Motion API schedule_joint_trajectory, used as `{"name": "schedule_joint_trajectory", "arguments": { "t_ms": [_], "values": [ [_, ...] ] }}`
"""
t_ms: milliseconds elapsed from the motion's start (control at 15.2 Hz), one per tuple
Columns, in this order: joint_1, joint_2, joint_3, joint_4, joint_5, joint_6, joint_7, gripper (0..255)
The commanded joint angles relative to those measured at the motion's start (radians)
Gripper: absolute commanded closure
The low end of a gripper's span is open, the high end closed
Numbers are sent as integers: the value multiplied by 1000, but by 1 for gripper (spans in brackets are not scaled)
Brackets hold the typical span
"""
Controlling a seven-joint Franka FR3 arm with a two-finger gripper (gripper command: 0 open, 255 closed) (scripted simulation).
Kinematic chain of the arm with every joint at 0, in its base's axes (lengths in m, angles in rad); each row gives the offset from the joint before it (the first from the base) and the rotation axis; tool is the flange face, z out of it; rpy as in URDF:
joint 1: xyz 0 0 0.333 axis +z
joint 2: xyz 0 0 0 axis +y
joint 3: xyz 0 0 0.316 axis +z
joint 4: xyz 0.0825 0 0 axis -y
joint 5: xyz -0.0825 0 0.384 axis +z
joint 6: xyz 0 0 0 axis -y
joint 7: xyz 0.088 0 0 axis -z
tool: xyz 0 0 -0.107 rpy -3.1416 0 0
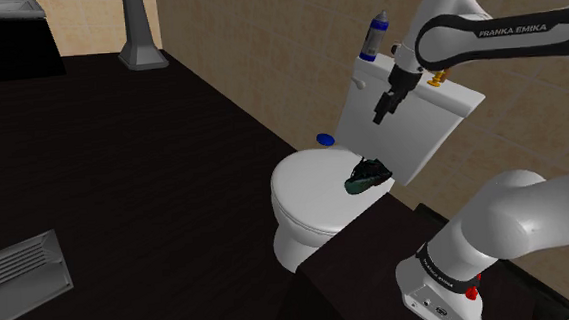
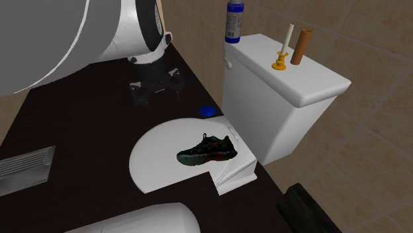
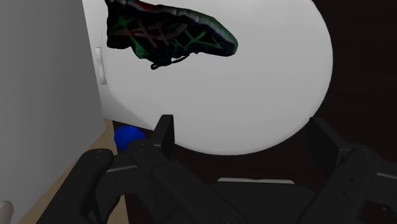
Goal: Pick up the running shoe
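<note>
So in the second exterior view the jaws hung at the left, spread apart, holding nothing. The dark running shoe (image 2: 205,151) lay on the white toilet lid (image 2: 159,159), close to the tank (image 2: 278,99) further right.

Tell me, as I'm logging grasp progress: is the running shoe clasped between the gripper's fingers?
No, the running shoe lies on the toilet lid, apart from the open gripper.
</note>
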Motion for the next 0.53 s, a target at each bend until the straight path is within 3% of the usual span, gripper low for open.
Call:
{"name": "schedule_joint_trajectory", "arguments": {
  "t_ms": [0, 462],
  "values": [
    [-8, 43, -22, -26, -17, 73, -10, 0],
    [-36, 266, -123, -49, -60, 331, -75, 0]
  ]
}}
